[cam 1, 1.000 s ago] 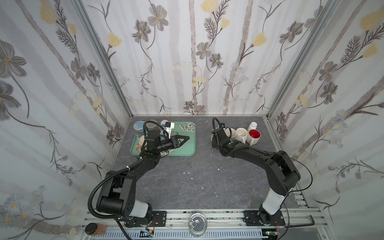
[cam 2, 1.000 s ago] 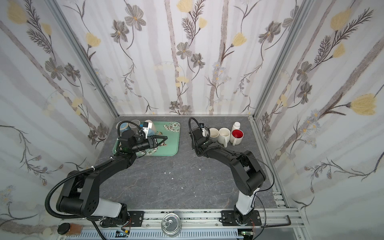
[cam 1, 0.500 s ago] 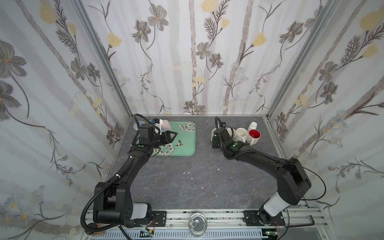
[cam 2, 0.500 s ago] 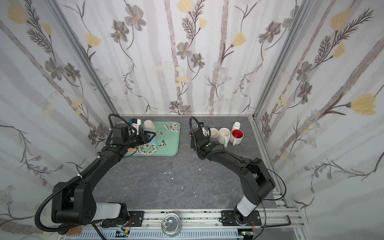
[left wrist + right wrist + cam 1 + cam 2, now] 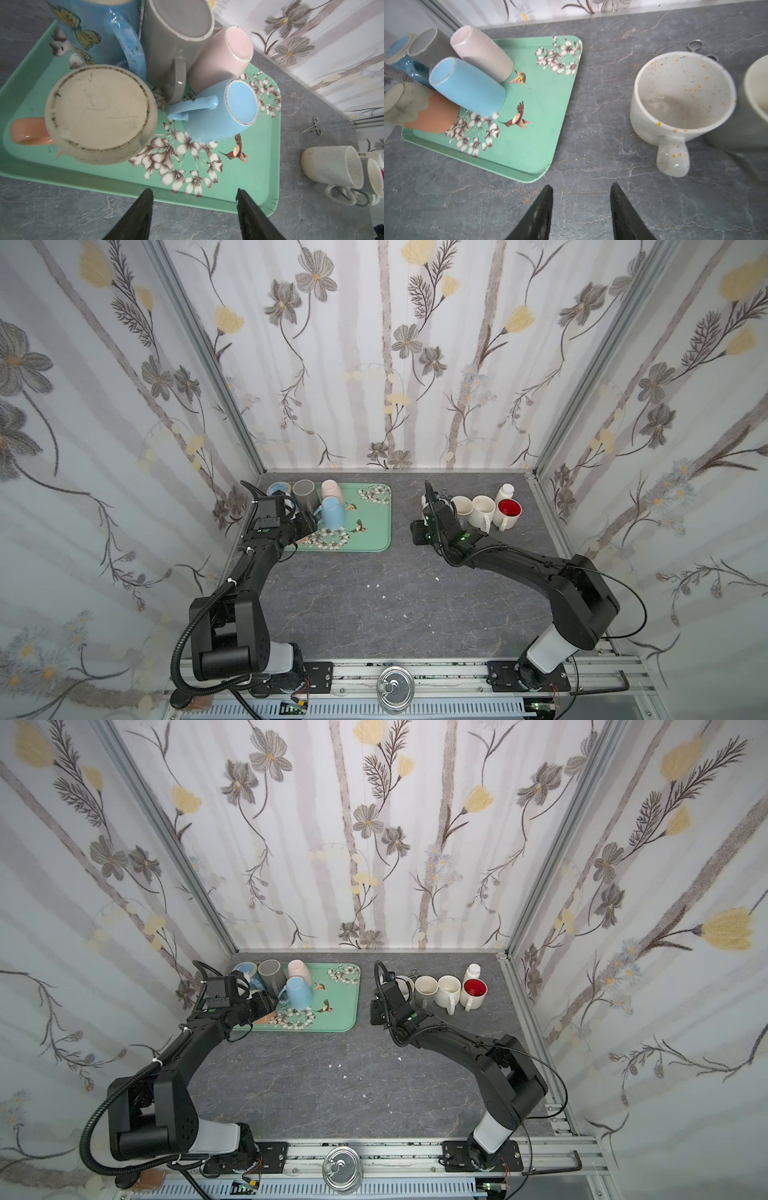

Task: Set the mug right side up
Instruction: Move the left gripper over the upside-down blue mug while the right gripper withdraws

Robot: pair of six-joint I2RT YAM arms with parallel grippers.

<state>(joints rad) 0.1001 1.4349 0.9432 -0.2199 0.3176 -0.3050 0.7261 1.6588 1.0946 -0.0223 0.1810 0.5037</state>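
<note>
Left gripper (image 5: 193, 191): jaws parted, empty, hovering over the rim of the green tray (image 5: 257, 162); right gripper (image 5: 581, 185): parted, empty, over the table (image 5: 467, 207). Item: cream mug (image 5: 99, 112), orange handle, base-up on the tray, nearest the left jaws; judged the target, though neighbours also stand inverted. Step: approach; next calls for a side grip, lift, roll. Mouth hidden; it faces down onto the tray.

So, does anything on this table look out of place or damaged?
Yes. Small metal forceps lie on the table behind the speckled mug, odd among crockery. The upside-down cream mug on the tray has a grimy, chipped base rim.
</note>
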